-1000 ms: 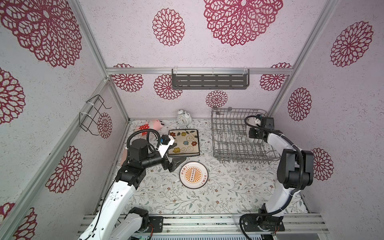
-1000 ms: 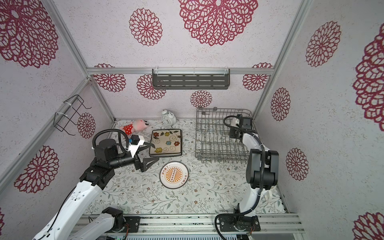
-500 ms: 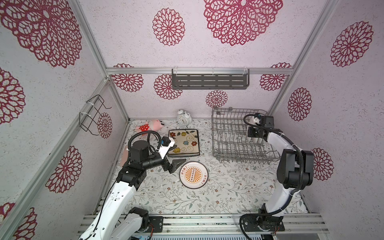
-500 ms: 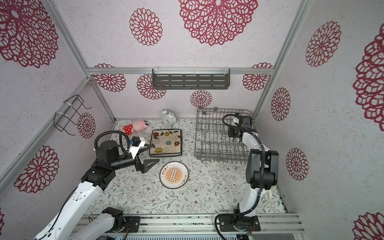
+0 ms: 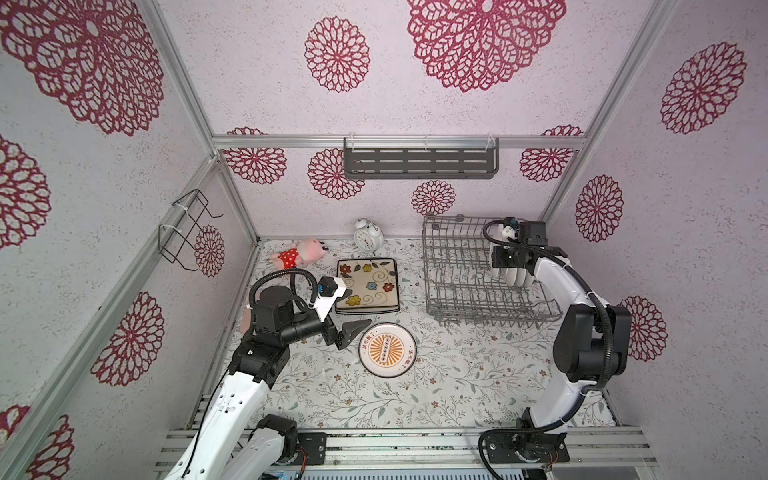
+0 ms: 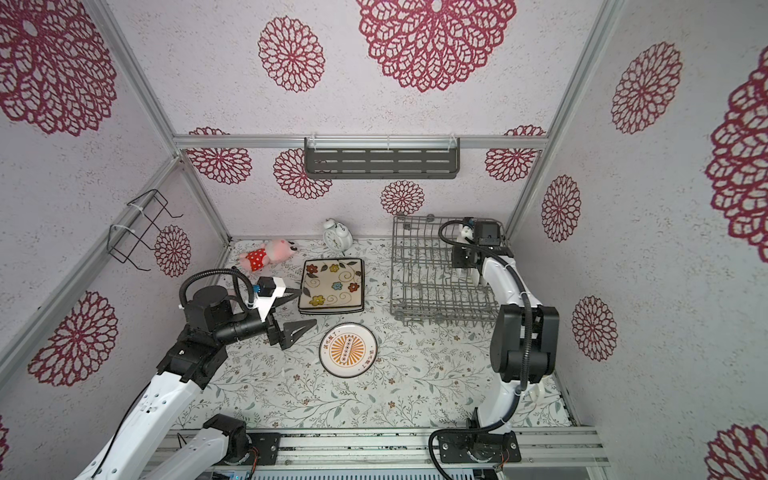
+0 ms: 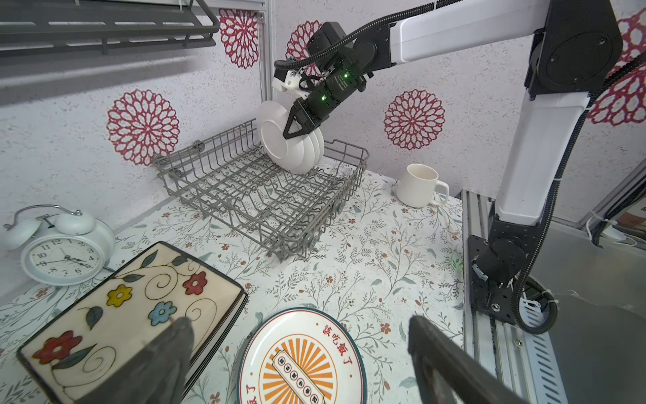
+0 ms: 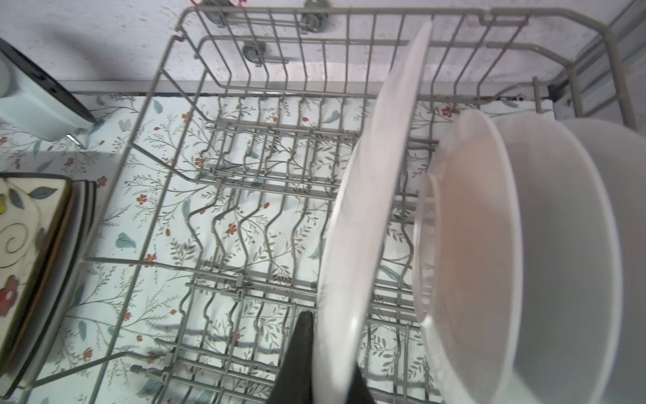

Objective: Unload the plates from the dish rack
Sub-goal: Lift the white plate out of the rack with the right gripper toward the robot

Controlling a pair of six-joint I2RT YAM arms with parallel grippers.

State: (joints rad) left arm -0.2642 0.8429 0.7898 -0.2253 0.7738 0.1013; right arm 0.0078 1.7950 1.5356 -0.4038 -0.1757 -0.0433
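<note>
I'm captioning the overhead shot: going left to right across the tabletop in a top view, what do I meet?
In order: plush toy → flower-painted square plates → dish rack. The alarm clock and round plate overlap the square plates' span, so they are left out.

I see a grey wire dish rack point(image 5: 457, 266); the front plate point(image 7: 272, 136) in it and the plates point(image 7: 313, 155) behind show plain white. On my table cover point(image 5: 457, 386), white with green sprigs and small red flowers, lie a cream square plate point(image 5: 365, 284) with red, yellow and blue flowers, black-edged, and a round plate point(image 5: 386, 351), white, teal-rimmed, with an orange sunburst.
</note>
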